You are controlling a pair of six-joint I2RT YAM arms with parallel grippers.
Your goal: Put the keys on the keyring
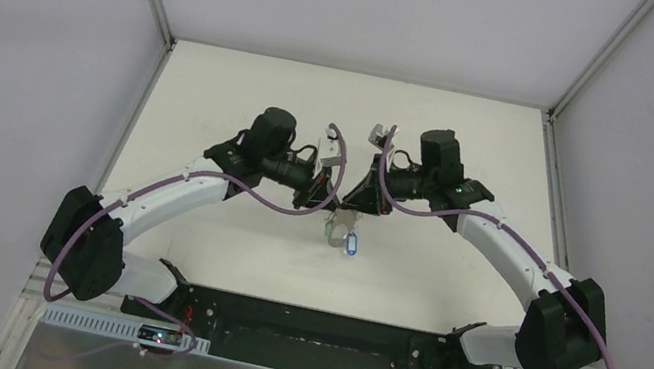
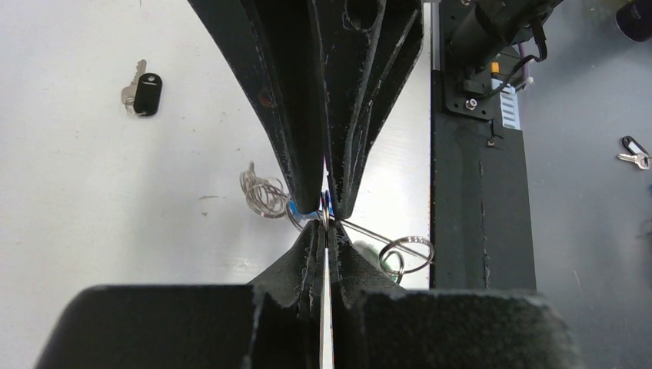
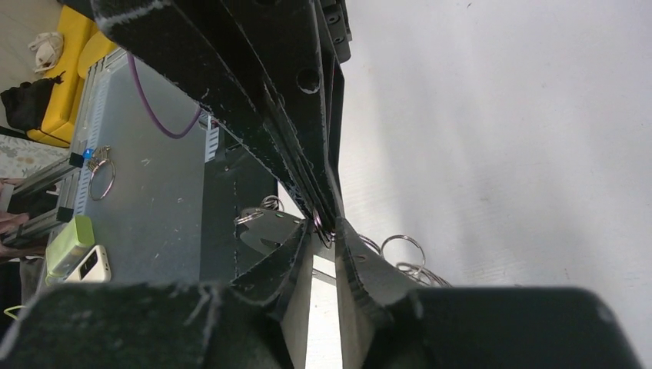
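Both grippers meet tip to tip above the middle of the table. My left gripper [image 1: 328, 201] [image 2: 325, 224] is shut on a thin silver ring of the keyring [image 1: 339, 227]. My right gripper [image 1: 352, 204] [image 3: 327, 231] comes from the opposite side and pinches the same ring. The keyring's other silvery rings [image 2: 264, 194] [image 3: 402, 250] and its flat grey piece dangle beside the fingers. A blue key [image 1: 351, 244] tag hangs below the grippers. The black key [image 2: 146, 94] lies alone on the white table, far from both grippers. A green patch [image 2: 369, 250] shows behind the left fingers.
The black base plate [image 2: 480, 200] runs along the table's near edge. Beyond it, on the grey bench, lie another small bunch of keys [image 2: 634, 154], a ring with a blue tag [image 3: 96, 169] and a green box [image 3: 69, 238]. White walls enclose the table.
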